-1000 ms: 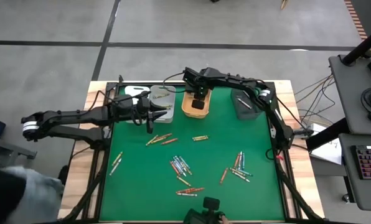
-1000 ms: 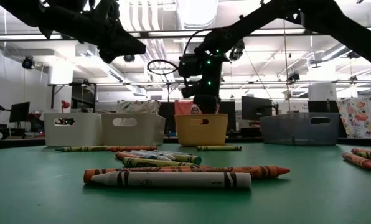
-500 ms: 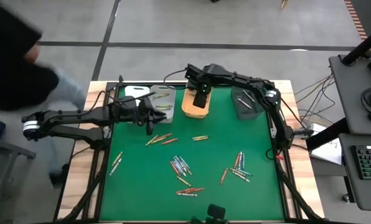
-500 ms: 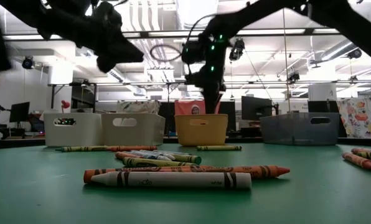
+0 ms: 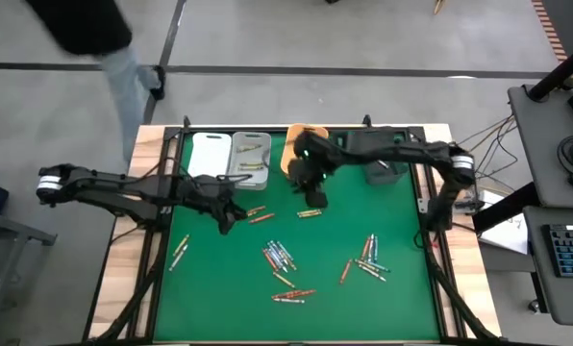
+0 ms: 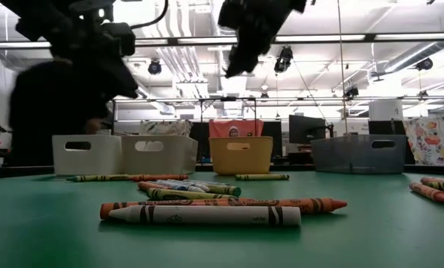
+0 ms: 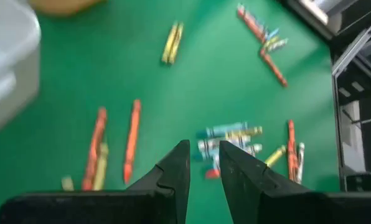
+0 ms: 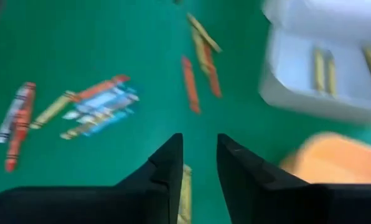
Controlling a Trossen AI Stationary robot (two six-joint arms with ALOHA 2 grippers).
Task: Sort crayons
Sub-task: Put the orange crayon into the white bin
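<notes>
Looking down: crayons (image 5: 280,256) strewn mid-surface, well below orange bin (image 5: 296,154); right hand (image 5: 311,195) just below bin, left hand (image 5: 226,219) left of it. Wrist views: both hands slightly parted, empty. Crayons light, stiff, brittle; pinch mid-length.

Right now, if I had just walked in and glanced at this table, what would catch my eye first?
Probably the crayons scattered in small clusters across the green table, with a row of small bins along its far edge. Above them two dark arms reach in from either side: the left gripper hangs over the crayons near the left-hand bins, and the right gripper hangs just in front of the orange bin. Neither holds a crayon.
</notes>
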